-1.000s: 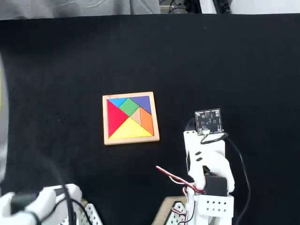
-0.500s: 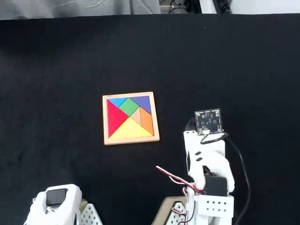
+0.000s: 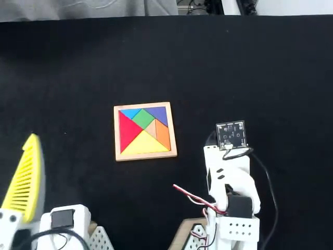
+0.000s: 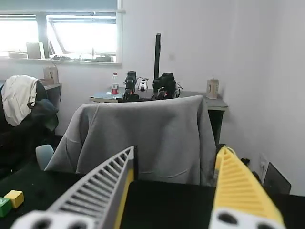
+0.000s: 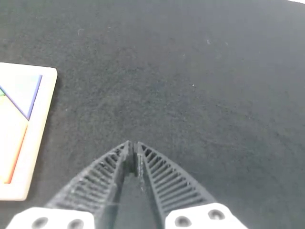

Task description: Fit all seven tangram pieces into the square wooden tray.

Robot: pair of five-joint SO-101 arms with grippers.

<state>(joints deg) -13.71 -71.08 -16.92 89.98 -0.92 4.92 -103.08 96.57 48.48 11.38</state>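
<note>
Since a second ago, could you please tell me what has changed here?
The left arm swung about at the high view's lower left, and its yellow finger now stands up there; the left tool is open and empty. The wooden tray, its tangram pieces and the right arm stayed put.

Source: daylight through the windows (image 4: 71, 36), glaring white in the left wrist view.
Worktop (image 3: 250, 67): matte black, softly and evenly lit.
Tray (image 5: 35, 124): washed pale by glare in the right wrist view.
</note>
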